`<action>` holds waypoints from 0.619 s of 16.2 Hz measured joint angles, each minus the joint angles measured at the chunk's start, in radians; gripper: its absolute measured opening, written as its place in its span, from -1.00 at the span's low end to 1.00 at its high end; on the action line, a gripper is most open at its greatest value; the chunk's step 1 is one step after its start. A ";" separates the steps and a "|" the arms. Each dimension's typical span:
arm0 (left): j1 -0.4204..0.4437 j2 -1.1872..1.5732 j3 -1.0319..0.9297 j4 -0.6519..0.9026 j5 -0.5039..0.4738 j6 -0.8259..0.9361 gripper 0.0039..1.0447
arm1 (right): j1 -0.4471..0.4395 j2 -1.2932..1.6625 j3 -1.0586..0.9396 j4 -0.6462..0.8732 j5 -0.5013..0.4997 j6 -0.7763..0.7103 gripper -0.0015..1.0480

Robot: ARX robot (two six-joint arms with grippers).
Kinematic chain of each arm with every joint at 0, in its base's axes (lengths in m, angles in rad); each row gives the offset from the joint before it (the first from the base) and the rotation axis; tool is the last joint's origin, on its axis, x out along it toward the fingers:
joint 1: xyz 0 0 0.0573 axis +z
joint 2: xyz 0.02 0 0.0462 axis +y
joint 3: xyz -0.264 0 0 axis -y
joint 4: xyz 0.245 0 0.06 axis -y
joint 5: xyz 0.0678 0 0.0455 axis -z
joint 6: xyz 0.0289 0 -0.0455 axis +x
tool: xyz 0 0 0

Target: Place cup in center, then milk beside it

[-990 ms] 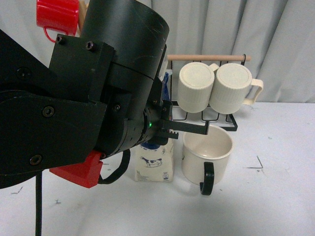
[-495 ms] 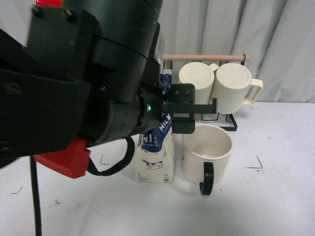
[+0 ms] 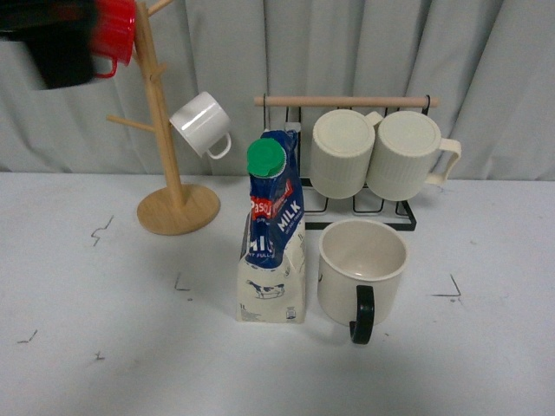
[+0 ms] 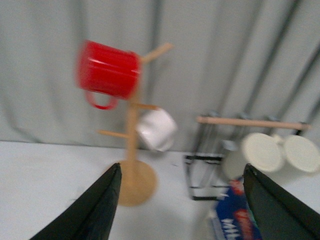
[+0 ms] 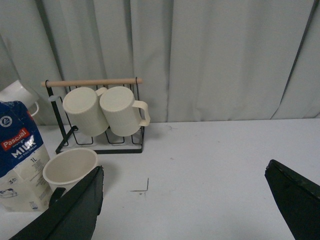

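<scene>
Now: milk just beside cup, mid-table; both grippers spread, empty; I'd withdraw without nudging either.

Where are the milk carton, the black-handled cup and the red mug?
milk carton [image 3: 276, 227], front view, on its blue label panel.
black-handled cup [image 3: 362, 269], front view, on its cream outer wall.
red mug [image 4: 109, 71], left wrist view, on its side, blurred.

One blue-and-white milk carton; one wide cream mug, black handle; two ribbed cream mugs; one small white mug; one red mug.
</scene>
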 joint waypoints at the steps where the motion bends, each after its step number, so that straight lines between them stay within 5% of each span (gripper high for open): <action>1: 0.078 -0.112 -0.084 0.014 0.004 0.056 0.16 | 0.000 0.000 0.000 0.000 0.000 0.000 0.87; 6: 0.212 -0.328 -0.288 -0.012 0.162 0.112 -0.98 | 0.000 0.000 0.000 0.000 0.000 0.000 0.87; 10: 0.288 -0.491 -0.377 -0.093 0.242 0.116 -0.97 | 0.000 0.000 0.000 0.000 0.000 0.000 0.87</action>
